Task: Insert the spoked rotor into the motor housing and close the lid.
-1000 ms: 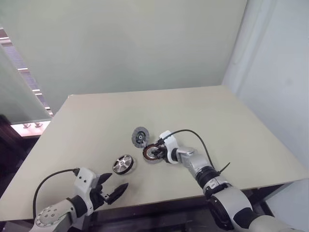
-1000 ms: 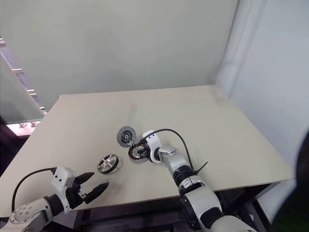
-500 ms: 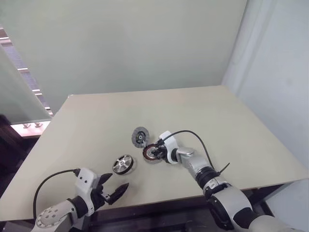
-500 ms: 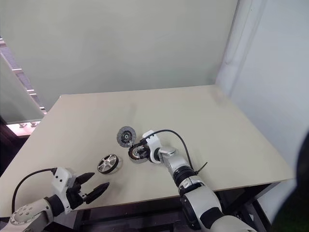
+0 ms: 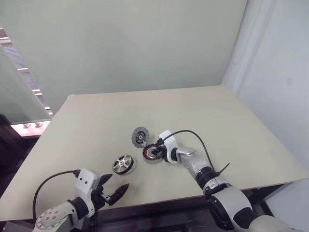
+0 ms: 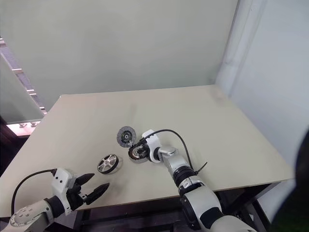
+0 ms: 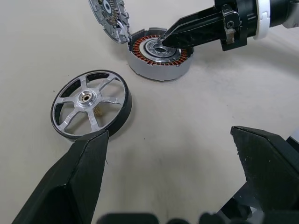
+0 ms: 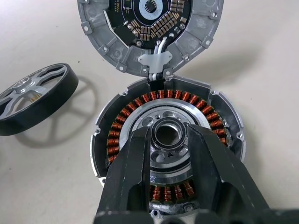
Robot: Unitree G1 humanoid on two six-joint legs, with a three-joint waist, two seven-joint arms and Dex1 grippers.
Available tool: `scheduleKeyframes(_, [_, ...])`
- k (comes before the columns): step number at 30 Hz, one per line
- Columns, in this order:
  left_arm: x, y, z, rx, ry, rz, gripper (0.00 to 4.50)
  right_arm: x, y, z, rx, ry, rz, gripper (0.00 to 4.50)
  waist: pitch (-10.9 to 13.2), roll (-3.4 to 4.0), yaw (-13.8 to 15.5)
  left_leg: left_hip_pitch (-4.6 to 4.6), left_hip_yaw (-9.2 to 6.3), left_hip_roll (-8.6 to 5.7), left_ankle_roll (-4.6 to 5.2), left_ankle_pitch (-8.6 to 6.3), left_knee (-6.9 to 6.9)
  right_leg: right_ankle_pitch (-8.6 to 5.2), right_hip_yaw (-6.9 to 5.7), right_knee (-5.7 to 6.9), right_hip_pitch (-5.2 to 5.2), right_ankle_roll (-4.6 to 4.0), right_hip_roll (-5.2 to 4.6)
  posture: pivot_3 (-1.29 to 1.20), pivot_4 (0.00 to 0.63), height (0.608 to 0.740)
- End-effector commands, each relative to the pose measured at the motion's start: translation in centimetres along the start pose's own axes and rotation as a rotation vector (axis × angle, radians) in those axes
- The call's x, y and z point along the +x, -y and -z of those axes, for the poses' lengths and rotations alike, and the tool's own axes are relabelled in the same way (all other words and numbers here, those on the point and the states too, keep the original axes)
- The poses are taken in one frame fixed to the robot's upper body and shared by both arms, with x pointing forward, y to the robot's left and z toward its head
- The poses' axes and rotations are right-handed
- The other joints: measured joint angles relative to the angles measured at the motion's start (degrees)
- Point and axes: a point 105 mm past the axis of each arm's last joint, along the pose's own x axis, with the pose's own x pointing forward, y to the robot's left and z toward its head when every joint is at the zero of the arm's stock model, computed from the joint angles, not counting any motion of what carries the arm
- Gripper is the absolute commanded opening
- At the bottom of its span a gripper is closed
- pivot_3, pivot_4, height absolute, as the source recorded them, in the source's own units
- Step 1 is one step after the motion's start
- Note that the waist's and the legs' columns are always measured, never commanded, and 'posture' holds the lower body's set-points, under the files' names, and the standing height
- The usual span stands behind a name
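**Rotor waits while the right gripper steadies the housing**

Beige tabletop (image 5: 227, 125) fills the scene beneath a pale green wall. Going left to right: the left gripper (image 5: 112, 188) hovers at the near edge, about seven o'clock from the table's centre, its two black fingers spread wide and holding nothing. Just beyond it, at its one o'clock, lies the spoked rotor (image 5: 122, 164), flat on the table: a bright silver wheel with a dark outer band, a small centre hub and straight spokes. Next, at the rotor's two o'clock, the lid (image 5: 140, 136) stands hinged up from the far edge of the motor housing (image 5: 151, 153), showing a dark circuit face ringed by grey metal. The housing itself is a shallow grey cup with copper-orange windings around a silver hub. The right gripper (image 8: 168, 140) reaches in from the housing's four o'clock, fingers narrowly parted on either side of the hub's raised collar; whether they press it I cannot tell.

To do this step well, I judge the right gripper should hold the housing steady while the left closes on the rotor's rim, lifts it level and centres it over the hub.
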Motion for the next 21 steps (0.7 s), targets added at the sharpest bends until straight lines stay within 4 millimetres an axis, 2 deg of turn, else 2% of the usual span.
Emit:
scheduleKeyframes(1, [0.1,0.6,-1.3,0.033,0.045,0.017,4.50,2.1,-4.3,-3.1,-0.014,0.090,-0.098,1.30,0.0,0.01,0.0,0.00,0.00,0.00,0.00,0.00,0.00,0.00,0.00,0.00,0.00,0.00,0.00,0.00,0.000,0.740])
scheduleKeyframes(21, [-0.4,0.7,-1.2,0.030,0.050,-0.005,4.50,2.8,-5.4,-2.8,-0.002,0.094,-0.104,1.30,0.0,0.02,0.0,0.11,0.02,0.01,0.00,0.00,0.02,-0.04,0.01,0.00,0.09,-0.07,0.00,0.00,0.000,0.740])
